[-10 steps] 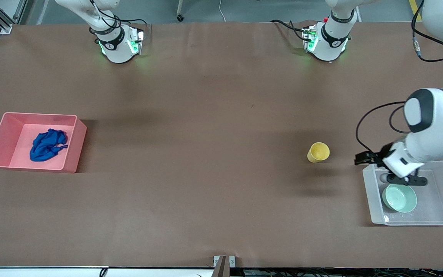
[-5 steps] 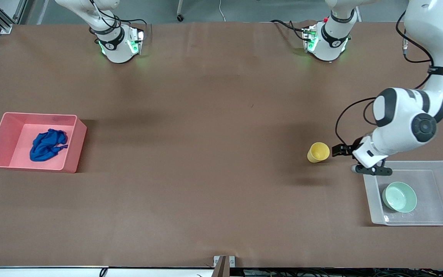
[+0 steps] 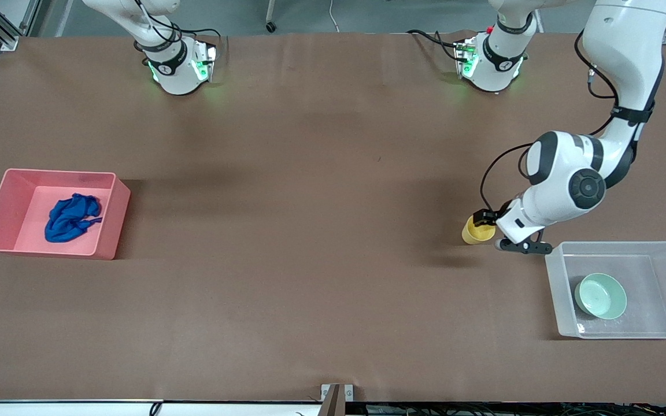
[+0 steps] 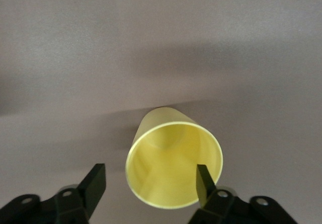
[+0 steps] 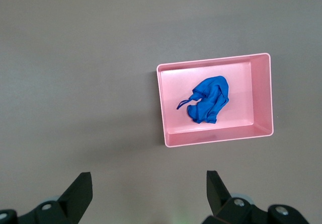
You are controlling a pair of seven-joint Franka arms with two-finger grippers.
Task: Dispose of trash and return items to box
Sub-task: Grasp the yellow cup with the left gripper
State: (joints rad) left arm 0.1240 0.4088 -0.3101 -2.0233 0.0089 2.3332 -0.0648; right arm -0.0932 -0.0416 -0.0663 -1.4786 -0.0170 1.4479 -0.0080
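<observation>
The yellow cup (image 3: 474, 232) stands upright on the table beside the clear box (image 3: 554, 277). My left gripper (image 3: 490, 231) is open right over the cup. In the left wrist view the cup (image 4: 173, 163) sits between my open left gripper's (image 4: 150, 184) fingers, one finger (image 4: 203, 182) at its rim. The mint-green bowl (image 3: 600, 296) lies in the clear box. The blue wad (image 3: 71, 217) lies in the pink bin (image 3: 108, 228). My right gripper (image 5: 148, 191) is open and empty, high over the table, with the blue wad (image 5: 207, 100) in the pink bin (image 5: 166, 108) below it.
The pink bin stands at the right arm's end of the table, the clear box at the left arm's end. Brown table surface lies between them. The right arm's hand is mostly out of the front view.
My left gripper has moved from over the clear box, above the bowl, across to the yellow cup. The bowl stays in the box. The cup has not moved.
</observation>
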